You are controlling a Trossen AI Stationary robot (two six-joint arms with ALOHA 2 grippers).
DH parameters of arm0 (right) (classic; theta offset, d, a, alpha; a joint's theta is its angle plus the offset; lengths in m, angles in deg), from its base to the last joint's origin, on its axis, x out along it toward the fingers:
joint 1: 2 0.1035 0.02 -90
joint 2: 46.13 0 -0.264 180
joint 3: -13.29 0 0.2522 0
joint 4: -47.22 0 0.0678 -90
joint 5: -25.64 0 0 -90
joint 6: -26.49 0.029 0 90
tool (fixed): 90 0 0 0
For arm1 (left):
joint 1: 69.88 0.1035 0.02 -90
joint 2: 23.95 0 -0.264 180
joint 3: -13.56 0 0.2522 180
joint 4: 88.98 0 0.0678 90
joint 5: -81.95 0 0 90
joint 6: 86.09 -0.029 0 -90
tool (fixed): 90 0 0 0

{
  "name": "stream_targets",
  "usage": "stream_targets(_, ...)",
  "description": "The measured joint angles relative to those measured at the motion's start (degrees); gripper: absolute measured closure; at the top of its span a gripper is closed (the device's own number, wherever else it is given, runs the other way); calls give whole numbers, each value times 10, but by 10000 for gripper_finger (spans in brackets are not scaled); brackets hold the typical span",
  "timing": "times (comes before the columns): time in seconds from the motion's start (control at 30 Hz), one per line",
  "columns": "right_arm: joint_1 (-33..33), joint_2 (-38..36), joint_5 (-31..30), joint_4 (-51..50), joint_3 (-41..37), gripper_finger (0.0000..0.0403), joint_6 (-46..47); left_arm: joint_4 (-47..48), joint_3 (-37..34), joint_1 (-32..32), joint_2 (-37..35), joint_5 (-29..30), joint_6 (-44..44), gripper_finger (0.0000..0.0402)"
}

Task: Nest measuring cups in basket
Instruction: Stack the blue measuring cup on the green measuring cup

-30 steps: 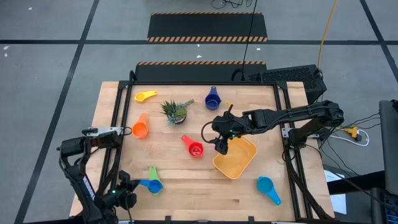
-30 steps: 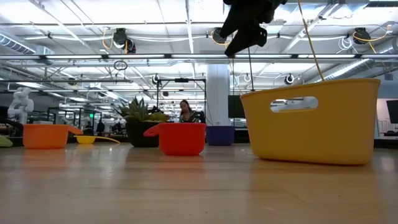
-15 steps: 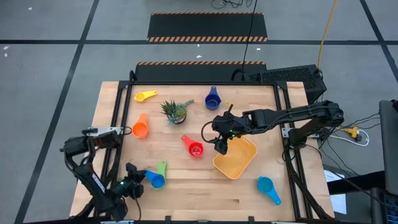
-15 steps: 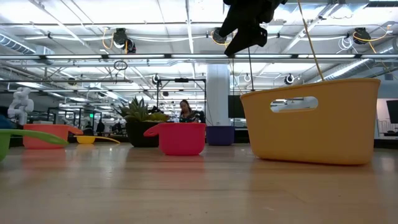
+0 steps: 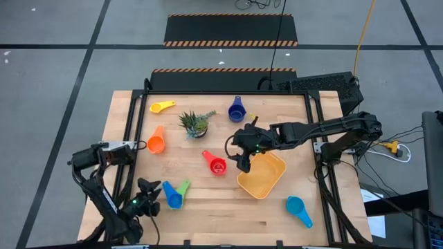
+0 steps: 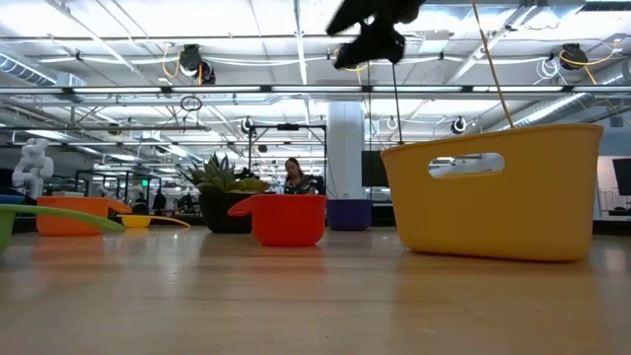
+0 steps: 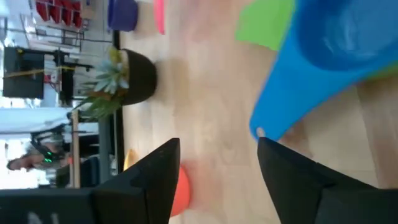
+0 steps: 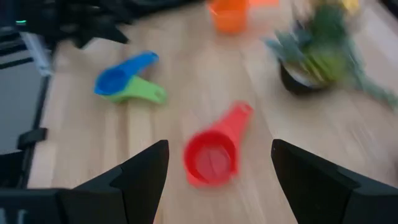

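My left gripper (image 5: 147, 201) is open at the table's near left, a little above the table top. It faces the blue cup (image 5: 171, 196), which lies on the table against the green cup (image 5: 183, 187). In the left wrist view the blue cup's handle (image 7: 273, 115) ends beside one fingertip. My right gripper (image 5: 239, 156) is open and empty, high above the table between the red cup (image 5: 217, 165) and the orange-yellow basket (image 5: 263, 174). The red cup also shows in the right wrist view (image 8: 211, 158). My left gripper stands with one fingertip (image 7: 268, 149) at the free end of the blue cup's handle (image 7: 260, 129); I cannot tell whether it touches. The fingers slant downward and come from the table's left. The cup rests on the table.
A potted plant (image 5: 195, 123) stands at the far middle, with a yellow cup (image 5: 162, 106), an orange cup (image 5: 156, 142) and a dark blue cup (image 5: 236, 109) around it. A light blue cup (image 5: 299, 209) lies near the basket's near right corner. Bare wood lies along the near edge.
My left gripper has gone toward the table's far and right side, and has opened at the blue cup. The blue and green cups have slid a little the same way, and the green cup has turned about. My right gripper has risen and gone a little toward the table's left.
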Motion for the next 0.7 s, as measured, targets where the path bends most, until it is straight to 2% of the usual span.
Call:
stream_targets(0.2, 44, 28, 0, 93, 0, 124, -65, -2, 24, -3, -70, -24, 31, 181)
stream_targets(0.4, 73, 112, 62, 206, 0, 124, -124, -16, 17, -6, -135, -55, 62, 204)
stream_targets(0.6, 77, 216, 74, 165, 48, 125, -224, -65, -12, 24, -173, -121, 61, 232)
stream_targets(0.7, 70, 238, 78, 164, 83, 136, -270, -89, -14, 47, -187, -127, 51, 248)
